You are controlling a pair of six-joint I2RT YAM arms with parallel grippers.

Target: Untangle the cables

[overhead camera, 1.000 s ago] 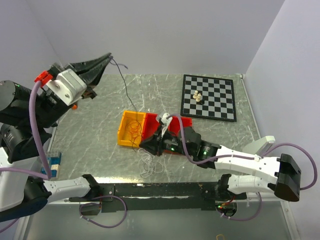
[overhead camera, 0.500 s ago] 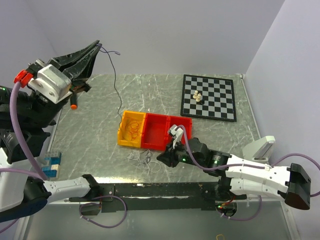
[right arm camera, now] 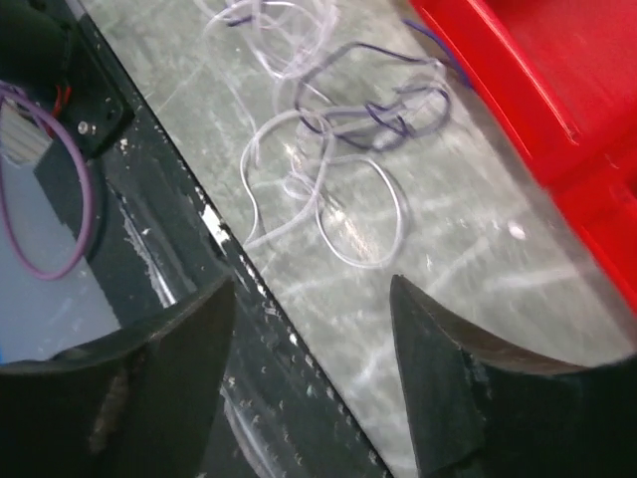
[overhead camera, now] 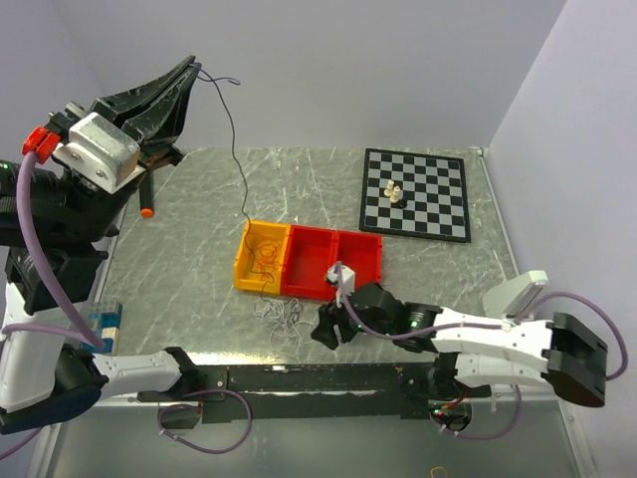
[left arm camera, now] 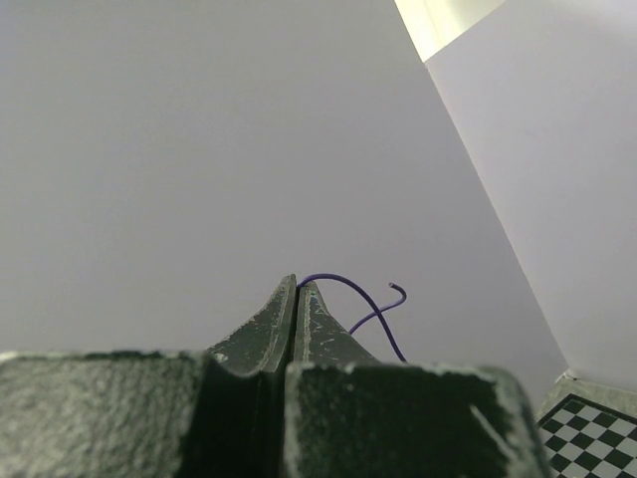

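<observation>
Closest in, the right pincer (right arm camera: pixel 311 294) hovers low over the surface (overhead camera: pixel 189 259) by its near edge, jaws spread wide and holding nothing. A loose tangle of white and purple cables (right arm camera: pixel 328 169) lies just ahead of it. Beyond, an orange cable (overhead camera: pixel 264 257) curls inside the yellow bin (overhead camera: pixel 242 271). Farthest, the left pincer (left arm camera: pixel 297 289), raised high, is clamped on a dark cable (left arm camera: pixel 331 276) that hangs down toward that bin.

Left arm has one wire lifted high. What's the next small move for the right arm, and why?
Probably lower the open right gripper onto the white loops lying loose on the table just ahead of it, then close. The left gripper is shut on the dark purple wire, so it is occupied.
</observation>
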